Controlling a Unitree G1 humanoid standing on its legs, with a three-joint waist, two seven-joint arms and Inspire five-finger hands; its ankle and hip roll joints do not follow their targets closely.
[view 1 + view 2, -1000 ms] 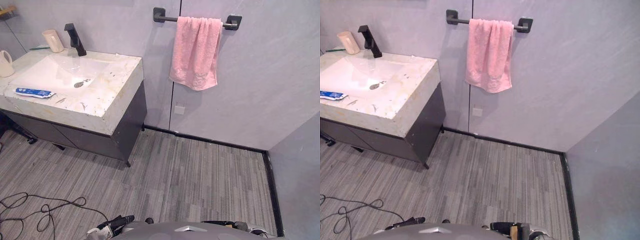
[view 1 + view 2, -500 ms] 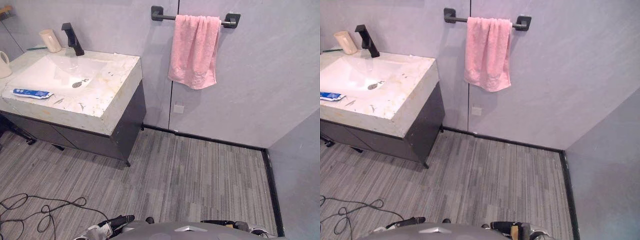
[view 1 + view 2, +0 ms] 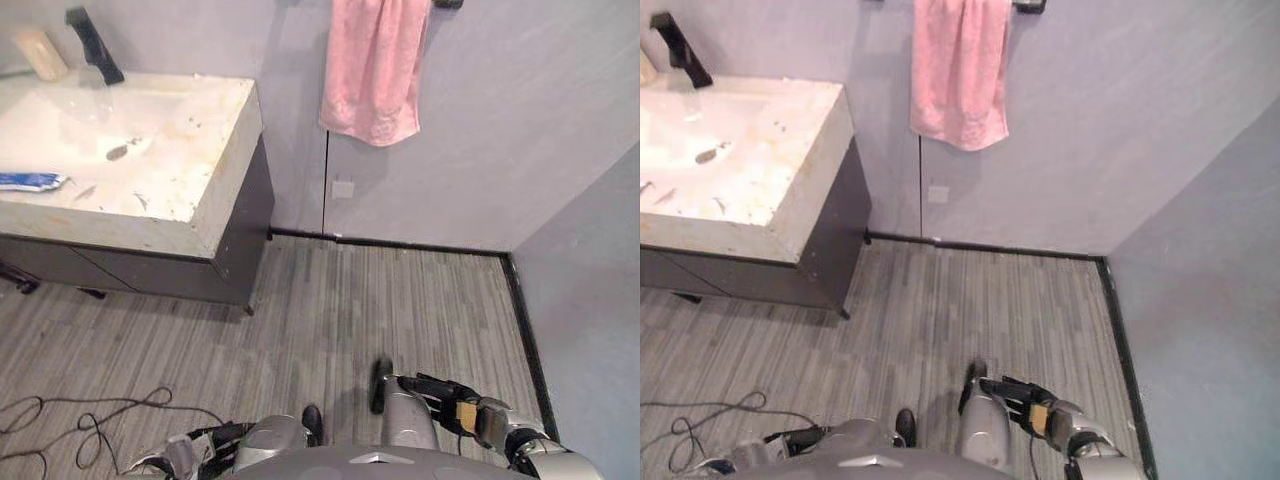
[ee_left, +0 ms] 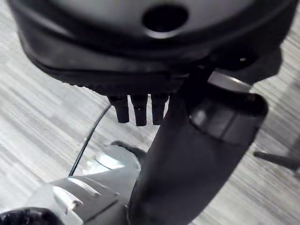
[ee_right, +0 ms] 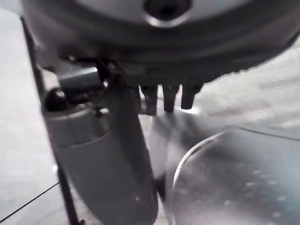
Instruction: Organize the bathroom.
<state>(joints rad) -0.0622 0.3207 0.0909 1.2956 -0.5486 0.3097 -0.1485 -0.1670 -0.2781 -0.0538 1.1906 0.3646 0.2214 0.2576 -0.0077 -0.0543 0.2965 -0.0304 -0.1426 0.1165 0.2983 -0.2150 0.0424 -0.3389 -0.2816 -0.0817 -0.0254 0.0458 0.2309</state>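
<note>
A pink towel [image 3: 372, 70] hangs on the wall to the right of a marble vanity [image 3: 215, 215]. Beside the basin, at the counter's left, lies a blue-and-white toothpaste tube [image 3: 30, 181]. A beige cup [image 3: 42, 55] and a black faucet [image 3: 95, 47] stand at the back of the counter. My left hand [image 3: 215, 436] hangs low at my side with relaxed fingers [image 4: 139, 111] and holds nothing. My right hand [image 3: 437, 391] is low on the other side, far from the vanity, its fingers [image 5: 167, 101] straight and empty.
Grey plank floor lies between me and the vanity. A black baseboard [image 3: 400, 245] runs along the back wall to the corner at the right, where a side wall [image 3: 590, 300] closes the room. A small wall plate [image 3: 343, 188] sits below the towel.
The camera has tilted down and come closer, so the vanity and towel sit higher in view. My right hand and forearm now show at the lower right.
</note>
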